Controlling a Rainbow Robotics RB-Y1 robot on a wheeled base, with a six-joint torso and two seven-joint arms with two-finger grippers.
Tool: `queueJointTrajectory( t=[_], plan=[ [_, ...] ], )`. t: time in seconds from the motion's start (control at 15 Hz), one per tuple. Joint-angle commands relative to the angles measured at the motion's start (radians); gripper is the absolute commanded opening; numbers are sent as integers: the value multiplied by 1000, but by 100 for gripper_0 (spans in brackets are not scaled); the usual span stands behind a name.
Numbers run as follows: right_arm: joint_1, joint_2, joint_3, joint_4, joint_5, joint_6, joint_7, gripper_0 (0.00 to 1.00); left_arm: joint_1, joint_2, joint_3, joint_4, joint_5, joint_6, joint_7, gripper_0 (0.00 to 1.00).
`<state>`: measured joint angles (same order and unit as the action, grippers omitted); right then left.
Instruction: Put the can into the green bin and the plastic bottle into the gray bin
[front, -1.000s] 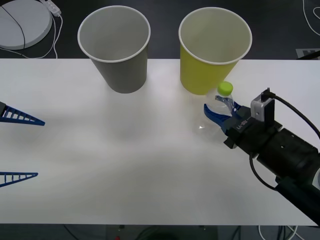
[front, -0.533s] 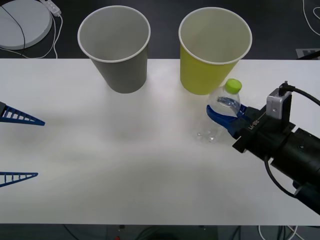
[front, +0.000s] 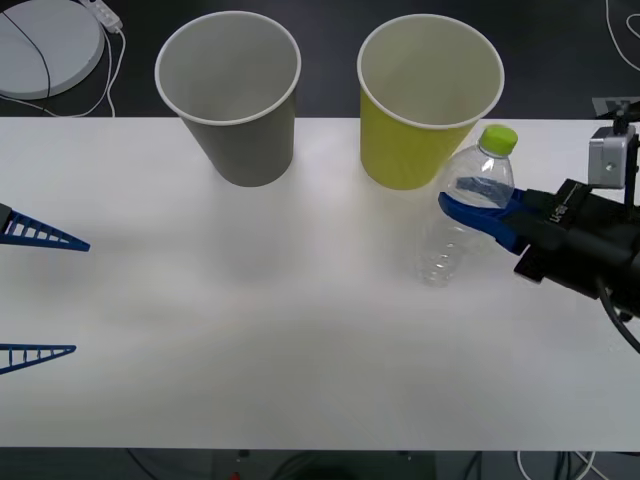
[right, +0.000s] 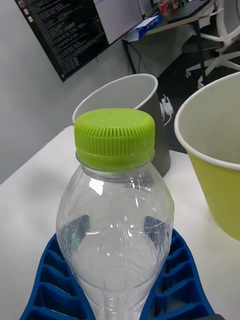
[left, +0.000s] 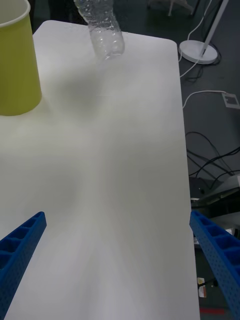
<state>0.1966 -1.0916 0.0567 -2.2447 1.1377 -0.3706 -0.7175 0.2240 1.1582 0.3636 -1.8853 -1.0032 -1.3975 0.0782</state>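
The plastic bottle, clear and ribbed with a lime-green cap, hangs tilted above the table just right of the green bin. My right gripper is shut on the bottle below its shoulder. In the right wrist view the plastic bottle stands between my right gripper's blue fingers, with the gray bin and green bin behind it. The gray bin stands at the back, left of the green one. My left gripper waits open at the table's left edge. The can is out of view.
The white table runs from the cups to the front edge. A round white base with a cable lies beyond the back left corner. The left wrist view shows the bottle, the green bin and floor cables past the table edge.
My right gripper has risen and drawn back to the right with the bottle, which has come up off the table. The left arm has not moved.
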Motion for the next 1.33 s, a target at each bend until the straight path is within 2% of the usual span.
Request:
queueJointTrajectory(
  t=[0.07, 0.33, 0.53, 0.73, 1.0, 1.13, 1.33],
  plan=[
    [-2, -22, -97, 0, 17, -96, -100, 0, 0, 0, 0, 0, 0, 0, 0, 100],
    [-58, -28, -209, -1, 132, -232, -304, 0, 0, 0, 0, 0, 0, 0, 0, 100],
    [-131, -37, -244, -16, 209, -312, -461, 0, 0, 0, 0, 0, 0, 0, 0, 100],
    [-210, -45, -245, -21, 221, -361, -565, 0, 0, 0, 0, 0, 0, 0, 0, 100],
    [-293, -73, -225, -15, 220, -364, -566, 0, 0, 0, 0, 0, 0, 0, 0, 100],
    [-348, -86, -192, 11, 172, -369, -565, 0, 0, 0, 0, 0, 0, 0, 0, 100],
    [-454, -113, -127, 56, 148, -384, -565, 0, 0, 0, 0, 0, 0, 0, 0, 100]
  ],
)
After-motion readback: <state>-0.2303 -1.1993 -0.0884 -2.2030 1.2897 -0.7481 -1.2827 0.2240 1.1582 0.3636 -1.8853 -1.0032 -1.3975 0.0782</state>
